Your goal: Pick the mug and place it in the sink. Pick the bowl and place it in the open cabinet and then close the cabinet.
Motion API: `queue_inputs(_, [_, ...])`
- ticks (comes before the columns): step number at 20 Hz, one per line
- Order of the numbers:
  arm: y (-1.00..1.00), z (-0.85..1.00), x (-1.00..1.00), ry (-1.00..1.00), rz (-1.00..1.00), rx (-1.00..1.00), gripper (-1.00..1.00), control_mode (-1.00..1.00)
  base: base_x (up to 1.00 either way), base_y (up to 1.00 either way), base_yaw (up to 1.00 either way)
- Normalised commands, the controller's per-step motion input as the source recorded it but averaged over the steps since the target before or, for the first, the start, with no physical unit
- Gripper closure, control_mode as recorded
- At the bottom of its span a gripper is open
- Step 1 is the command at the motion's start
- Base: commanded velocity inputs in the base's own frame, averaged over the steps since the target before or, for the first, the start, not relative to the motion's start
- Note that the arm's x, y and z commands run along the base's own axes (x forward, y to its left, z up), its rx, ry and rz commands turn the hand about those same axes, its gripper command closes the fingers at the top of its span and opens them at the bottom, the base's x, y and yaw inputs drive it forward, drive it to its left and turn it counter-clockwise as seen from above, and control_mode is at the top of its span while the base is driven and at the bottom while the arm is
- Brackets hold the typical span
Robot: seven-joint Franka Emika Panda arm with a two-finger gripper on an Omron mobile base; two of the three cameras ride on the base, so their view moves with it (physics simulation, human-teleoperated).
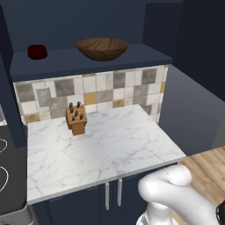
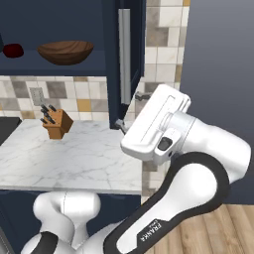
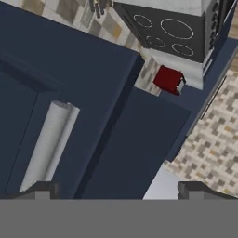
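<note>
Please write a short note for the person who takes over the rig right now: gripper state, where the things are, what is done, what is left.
Gripper: open, holding nothing, right at the cabinet door near its bar handle.
Bowl: already on the cabinet shelf, beside a small dark red thing.
Cabinet: door open, not yet closed.
Mug and sink: not in view here, so that step cannot be confirmed.
Counter: knife block near the tiled wall.
Left: push the door shut.

Flat, even rendered light; soft shadows (faint beneath the knife block); no glare; hand view slightly coarse.
</note>
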Motion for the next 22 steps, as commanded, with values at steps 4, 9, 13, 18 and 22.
queue_inputs(4, [-0.01, -0.20, 0.39, 0.06, 0.00, 0.00, -1.00, -1.00, 0.00, 0.00, 0.00])
queue_inputs(9, [0.00, -0.21, 0.34, 0.07, 0.00, 0.00, -1.00, -1.00, 0.00, 0.00, 0.00])
queue_inputs(13, [-0.07, -0.16, 0.21, 0.06, 0.00, 0.00, -1.00, -1.00, 0.00, 0.00, 0.00])
queue_inputs(18, [0.00, -0.14, 0.30, 0.03, 0.00, 0.00, -1.00, -1.00, 0.00, 0.00, 0.00])
queue_inputs(22, [0.09, -0.09, 0.38, 0.01, 0.00, 0.00, -1.00, -1.00, 0.00, 0.00, 0.00])
